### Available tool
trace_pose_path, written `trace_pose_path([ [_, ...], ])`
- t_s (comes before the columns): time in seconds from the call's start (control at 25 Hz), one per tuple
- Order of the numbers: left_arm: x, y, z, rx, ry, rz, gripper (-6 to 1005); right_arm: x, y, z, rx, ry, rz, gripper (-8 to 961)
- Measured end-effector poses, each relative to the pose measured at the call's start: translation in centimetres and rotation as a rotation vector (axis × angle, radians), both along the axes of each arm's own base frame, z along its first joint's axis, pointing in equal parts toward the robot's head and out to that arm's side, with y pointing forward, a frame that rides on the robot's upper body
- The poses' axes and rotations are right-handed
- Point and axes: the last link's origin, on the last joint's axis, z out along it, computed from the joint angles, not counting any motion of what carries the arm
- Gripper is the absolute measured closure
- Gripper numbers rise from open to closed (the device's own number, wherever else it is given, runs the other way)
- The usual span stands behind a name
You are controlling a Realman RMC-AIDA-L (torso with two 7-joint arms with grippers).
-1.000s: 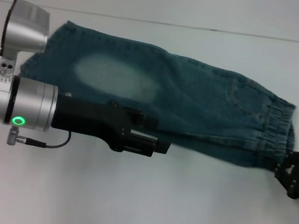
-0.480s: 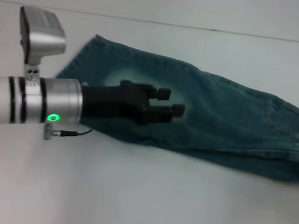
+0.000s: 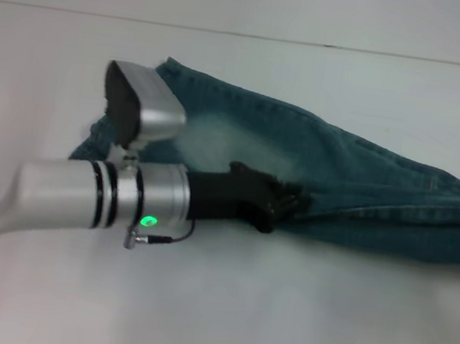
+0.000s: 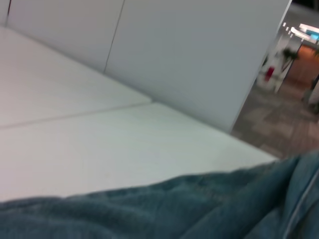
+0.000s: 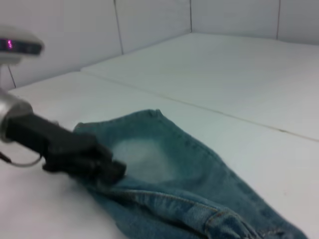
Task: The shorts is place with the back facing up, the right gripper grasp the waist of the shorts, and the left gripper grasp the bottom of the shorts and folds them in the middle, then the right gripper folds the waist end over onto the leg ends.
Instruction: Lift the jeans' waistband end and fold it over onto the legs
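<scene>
The shorts (image 3: 340, 188) are soft, limp denim — the left end effector (image 3: 281, 204) is closing on the lower folded edge; take hems.

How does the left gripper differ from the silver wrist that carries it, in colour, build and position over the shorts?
Colour: the left gripper is matt black; the wrist is silver with dark bands.
Build: the gripper is slim and angular; the wrist is a thick cylinder bearing a green light.
Position: the gripper sits at the near edge of the shorts; the wrist is mostly over the white table.
Shared: both lie in one line.
</scene>
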Motion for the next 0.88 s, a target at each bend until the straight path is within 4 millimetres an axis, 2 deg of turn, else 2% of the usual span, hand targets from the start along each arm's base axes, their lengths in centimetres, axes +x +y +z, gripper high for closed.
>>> trace_pose_path([
  [0.08, 0.1, -0.1, -0.8, 0.005, 0.020, 0.014, 636, -0.4, 0.0, 0.6, 0.001, -0.001, -0.002, 901],
  [0.24, 0.0, -0.1, -1.3, 0.039, 0.030, 0.034, 791, -1.1, -0.2, 1.4, -0.008, 0.002, 0.000, 901],
  [0.44, -0.2, 0.6, -0.4, 0.108, -0.030, 0.081, 954, -1.7, -0.4, 1.8, -0.030, 0.005, 0.015, 903],
  [0.56, -0.4, 0.8, 0.0, 0.129, -0.044, 0.092, 954, -1.7, -0.4, 1.8, -0.036, 0.008, 0.014, 904],
  [0.72, -0.2, 0.3, -1.0, 0.088, 0.008, 0.048, 954, -2.1, -0.3, 2.2, -0.025, 0.017, 0.025, 904],
  [0.88, 0.3, -0.3, -1.5, 0.053, 0.006, 0.024, 953, -2.8, 0.9, 2.8, 0.000, 0.020, 0.045, 905],
])
